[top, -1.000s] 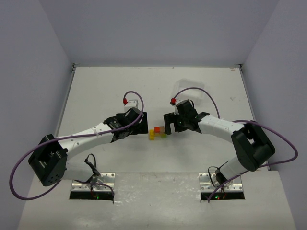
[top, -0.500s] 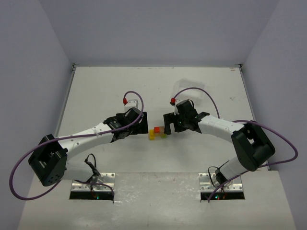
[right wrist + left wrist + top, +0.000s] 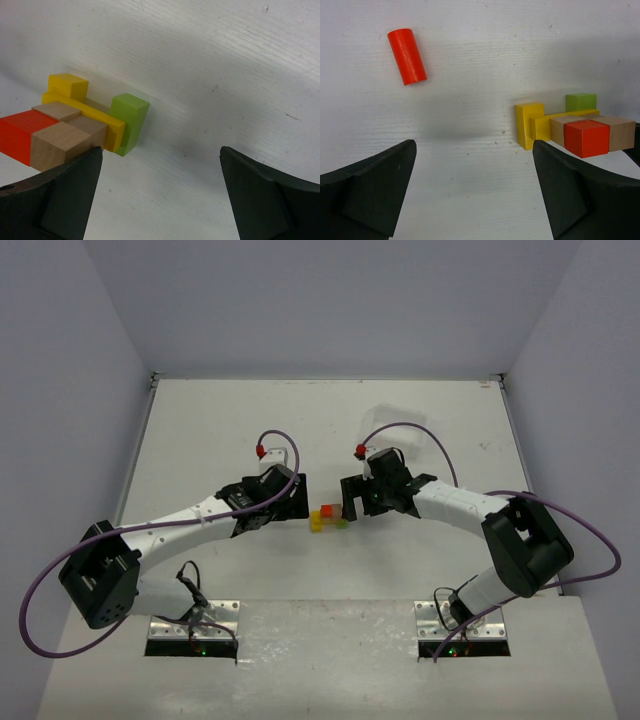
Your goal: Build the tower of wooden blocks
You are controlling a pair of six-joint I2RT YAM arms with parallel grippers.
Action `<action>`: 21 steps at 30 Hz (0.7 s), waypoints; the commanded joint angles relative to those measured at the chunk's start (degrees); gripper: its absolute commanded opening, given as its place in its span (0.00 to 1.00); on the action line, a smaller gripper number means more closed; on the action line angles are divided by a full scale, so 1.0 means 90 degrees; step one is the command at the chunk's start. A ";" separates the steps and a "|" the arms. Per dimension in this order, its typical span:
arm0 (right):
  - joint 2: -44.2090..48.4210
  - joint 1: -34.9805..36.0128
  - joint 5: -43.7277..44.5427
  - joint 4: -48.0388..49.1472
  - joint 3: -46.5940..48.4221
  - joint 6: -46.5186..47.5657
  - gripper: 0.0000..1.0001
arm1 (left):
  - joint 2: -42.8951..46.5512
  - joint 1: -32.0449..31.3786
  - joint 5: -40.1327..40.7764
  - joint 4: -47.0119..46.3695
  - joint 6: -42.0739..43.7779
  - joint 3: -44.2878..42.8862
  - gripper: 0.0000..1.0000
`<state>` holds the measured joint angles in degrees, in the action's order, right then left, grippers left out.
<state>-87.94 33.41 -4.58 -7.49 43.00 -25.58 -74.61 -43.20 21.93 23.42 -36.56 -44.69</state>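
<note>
The wood block tower (image 3: pixel 328 518) stands on the white table between my two grippers. In the left wrist view it (image 3: pixel 570 127) shows a yellow upright and a yellow plank, a green block behind, and a red cube and plain brown cubes on top. In the right wrist view it (image 3: pixel 75 125) is at the left, with the green block (image 3: pixel 129 121) nearest the middle. My left gripper (image 3: pixel 475 195) is open and empty just left of the tower (image 3: pixel 297 498). My right gripper (image 3: pixel 160 195) is open and empty just right of it (image 3: pixel 349 496). A loose red cylinder (image 3: pixel 407 56) lies apart from the tower.
A faint clear plastic tray (image 3: pixel 395 418) sits behind the right arm. Purple cables (image 3: pixel 280 440) loop over both wrists. Grey walls close in the table on three sides.
</note>
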 commanded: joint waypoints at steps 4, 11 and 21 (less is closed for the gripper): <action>0.0151 -0.0011 -0.0039 0.0207 0.0163 -0.0088 0.99 | 0.0223 -0.0063 0.0161 -0.0063 -0.0050 -0.0025 1.00; 0.0142 -0.0017 -0.0065 0.0226 0.0140 -0.0143 0.99 | 0.0256 -0.0063 0.0200 -0.0030 -0.0059 -0.0006 1.00; 0.0142 -0.0001 -0.0111 0.0261 0.0129 -0.0204 0.99 | 0.0326 -0.0063 0.0229 0.0010 -0.0084 0.0024 1.00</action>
<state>-87.94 33.41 -4.91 -7.46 43.00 -26.72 -73.59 -43.20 23.11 23.66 -36.57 -44.56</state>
